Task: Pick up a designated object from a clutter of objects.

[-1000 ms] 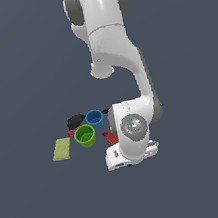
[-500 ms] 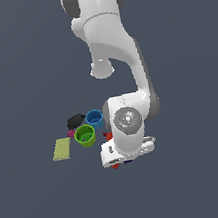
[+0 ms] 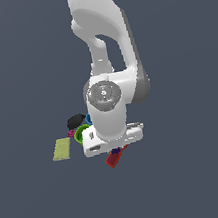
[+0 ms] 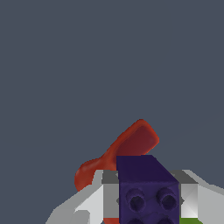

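Observation:
The designated object (image 4: 148, 188), a dark purple studded block, fills the gap between my gripper's (image 4: 148, 199) two grey fingers (image 4: 110, 192), which are shut on it. In the exterior view only a sliver of the purple block (image 3: 116, 151) shows under the white hand (image 3: 111, 138). The red-orange drill (image 4: 120, 153) lies on the floor beyond the block, apart from it; the drill (image 3: 112, 159) also peeks out below the hand in the exterior view.
The rest of the clutter sits toward the exterior view's left of the hand: green cup (image 3: 82, 134), blue cup (image 3: 88, 118), black piece (image 3: 75, 121), small pink piece (image 3: 70, 133), flat yellow-green block (image 3: 62, 149). The arm hides part of the cups.
The hand has risen and shifted toward the exterior view's left, now covering much of the cups. The drill now shows below the hand.

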You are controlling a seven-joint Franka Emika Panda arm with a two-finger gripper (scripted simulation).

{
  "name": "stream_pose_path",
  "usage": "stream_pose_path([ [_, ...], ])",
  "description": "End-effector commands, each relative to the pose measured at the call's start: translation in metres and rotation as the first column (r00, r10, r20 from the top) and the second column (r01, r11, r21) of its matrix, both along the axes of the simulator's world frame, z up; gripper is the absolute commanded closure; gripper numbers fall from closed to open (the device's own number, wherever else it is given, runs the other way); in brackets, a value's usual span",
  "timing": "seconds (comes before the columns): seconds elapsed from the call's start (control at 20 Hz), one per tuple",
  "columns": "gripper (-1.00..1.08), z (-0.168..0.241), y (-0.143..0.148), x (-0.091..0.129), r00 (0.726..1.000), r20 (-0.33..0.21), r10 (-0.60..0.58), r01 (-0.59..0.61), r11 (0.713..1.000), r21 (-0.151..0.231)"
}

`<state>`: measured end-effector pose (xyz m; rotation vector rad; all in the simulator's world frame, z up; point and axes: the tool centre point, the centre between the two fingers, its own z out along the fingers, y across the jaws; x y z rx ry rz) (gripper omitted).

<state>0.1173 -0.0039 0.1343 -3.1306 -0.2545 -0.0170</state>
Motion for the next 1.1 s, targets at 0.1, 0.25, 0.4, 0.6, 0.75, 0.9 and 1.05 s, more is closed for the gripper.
stream_pose_path([
  [0.1,1.08,0.047,-0.027,-0.012,1.000,-0.002,-0.001,0.001,1.000,0.000],
  [0.25,1.08,0.079,-0.045,-0.020,1.000,-0.003,-0.001,0.001,1.000,0.001],
  [0.4,1.08,0.110,-0.062,-0.027,1.000,-0.005,-0.001,0.001,1.000,0.001],
  [0.6,1.08,0.149,-0.084,-0.036,1.000,-0.007,-0.001,0.001,1.000,0.001],
  [0.75,1.08,0.173,-0.097,-0.041,1.000,-0.008,-0.001,0.001,1.000,0.000],
  [0.9,1.08,0.193,-0.109,-0.044,1.000,-0.009,-0.001,0.001,1.000,0.000],
  [1.05,1.08,0.207,-0.117,-0.046,1.000,-0.010,-0.001,0.001,1.000,0.000],
])
